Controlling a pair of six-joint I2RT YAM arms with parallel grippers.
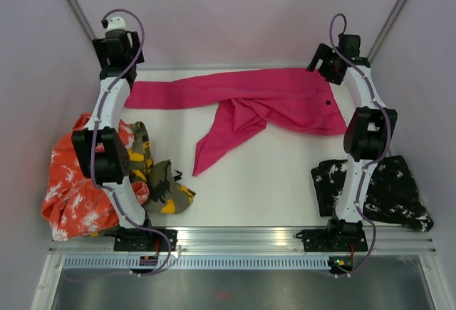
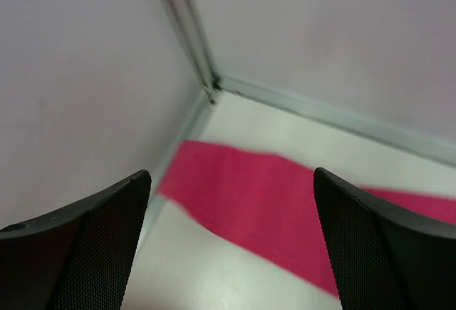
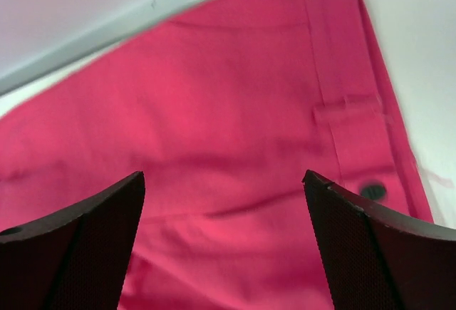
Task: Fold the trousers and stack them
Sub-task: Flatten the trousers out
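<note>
We see the pink trousers lying across the far side of the white table. One leg runs to the far left corner. The other leg bends toward the near middle. The waist, with its dark button, is on the far right.

Our left claw hangs over the far left leg, wide open and holding nothing. Our right claw hangs over the waist, wide open and empty too.

The orange and white trousers and the green and yellow trousers sit bunched on the near left. The black trousers lie on the near right.
</note>
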